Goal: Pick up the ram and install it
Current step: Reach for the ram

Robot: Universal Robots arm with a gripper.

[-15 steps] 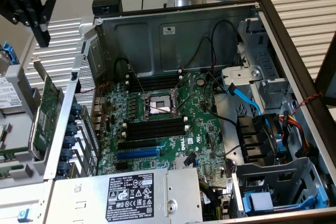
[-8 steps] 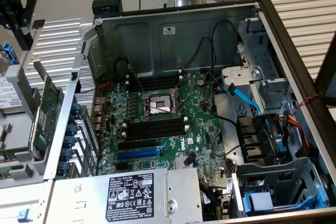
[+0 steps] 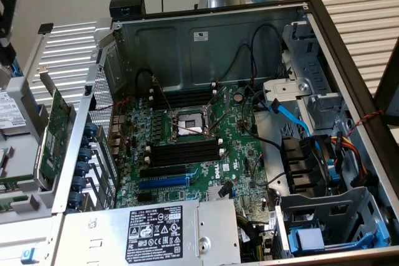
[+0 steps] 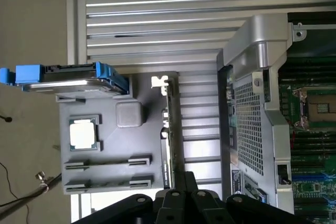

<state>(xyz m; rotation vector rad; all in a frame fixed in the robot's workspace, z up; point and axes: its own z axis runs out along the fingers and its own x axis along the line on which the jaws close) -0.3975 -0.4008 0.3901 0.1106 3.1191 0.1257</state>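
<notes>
The gripper hangs at the gray tray's edge, fingers pressed together, apparently empty; memory slots stand unfilled, installation remains.

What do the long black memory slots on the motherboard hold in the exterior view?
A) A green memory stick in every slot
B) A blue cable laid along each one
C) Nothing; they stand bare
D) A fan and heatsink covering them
C: the memory slots on both sides of the processor socket show bare black channels between their white end clips.
</notes>
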